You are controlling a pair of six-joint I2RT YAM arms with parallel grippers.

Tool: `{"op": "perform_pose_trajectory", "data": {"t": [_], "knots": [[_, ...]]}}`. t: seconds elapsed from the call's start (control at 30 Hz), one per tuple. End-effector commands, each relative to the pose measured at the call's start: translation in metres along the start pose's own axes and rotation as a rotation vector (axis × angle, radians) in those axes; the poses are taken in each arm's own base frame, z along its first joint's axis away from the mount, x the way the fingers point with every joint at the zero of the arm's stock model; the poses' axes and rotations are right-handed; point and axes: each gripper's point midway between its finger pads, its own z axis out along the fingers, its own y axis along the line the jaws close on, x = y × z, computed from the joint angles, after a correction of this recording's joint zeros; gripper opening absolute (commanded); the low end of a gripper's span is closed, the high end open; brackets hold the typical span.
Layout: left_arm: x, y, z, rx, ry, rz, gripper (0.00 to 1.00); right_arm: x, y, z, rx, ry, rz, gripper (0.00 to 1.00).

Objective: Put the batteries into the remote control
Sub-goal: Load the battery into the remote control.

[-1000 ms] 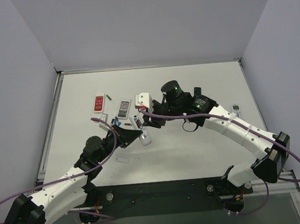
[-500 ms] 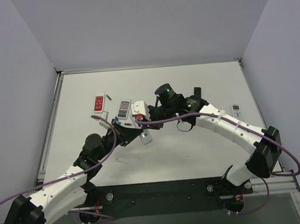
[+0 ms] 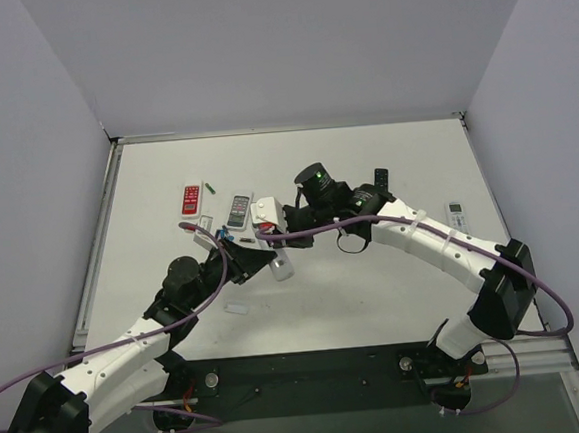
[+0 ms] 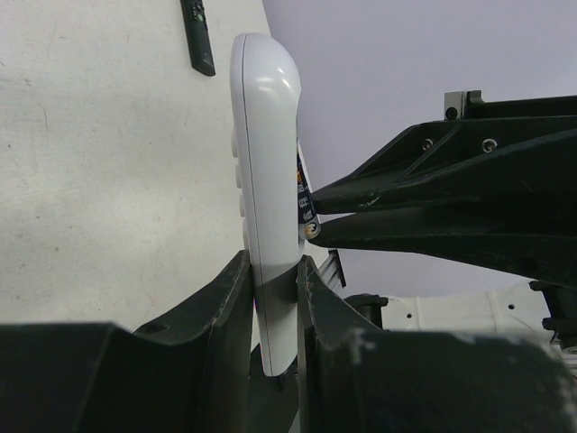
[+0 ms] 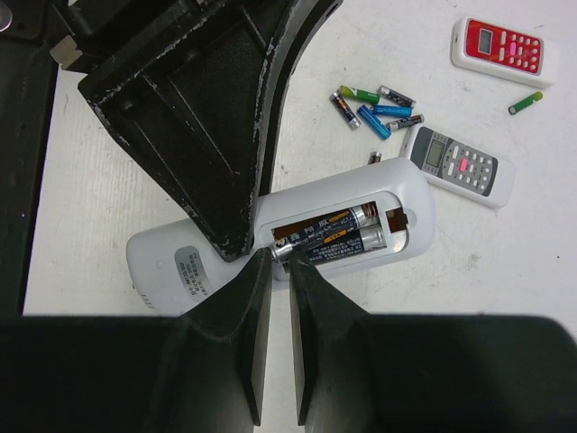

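We held the remote control (image 4: 266,180) on edge above the surface (image 4: 108,180), pinched between our left fingers (image 4: 230,307). Two batteries (image 5: 338,236) already lay in its recess (image 5: 395,221). Our right fingers (image 5: 248,316), nearly pressed together, touched one cell's end. Only final seating seemed left.

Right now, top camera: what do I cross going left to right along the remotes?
red-faced remote → green battery → grey remote → remote control, held off the table → black remote → small white remote
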Motion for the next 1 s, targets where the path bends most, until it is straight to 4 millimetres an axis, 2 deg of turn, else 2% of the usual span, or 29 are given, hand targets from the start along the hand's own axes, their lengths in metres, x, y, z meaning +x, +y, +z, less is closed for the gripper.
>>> {"op": "perform_pose_trajectory", "data": {"t": [0.0,0.37,0.5,0.7,0.97], "knots": [[-0.017,-0.047,0.001,0.145,-0.033,0.051,0.0,-0.007,-0.003,0.003,-0.005,-0.015,-0.019,0.09],[-0.016,-0.054,-0.001,0.173,-0.024,0.07,0.0,-0.012,-0.007,0.021,0.017,-0.023,0.041,0.0],[-0.014,-0.058,-0.002,0.189,-0.014,0.086,0.0,-0.011,-0.009,0.026,0.026,-0.015,0.064,0.0],[-0.015,-0.067,-0.004,0.218,-0.006,0.115,0.0,0.003,-0.016,0.037,0.067,0.028,0.118,0.0],[-0.011,-0.082,-0.005,0.263,0.034,0.184,0.0,-0.005,-0.031,0.047,0.103,0.034,0.27,0.0]]}}
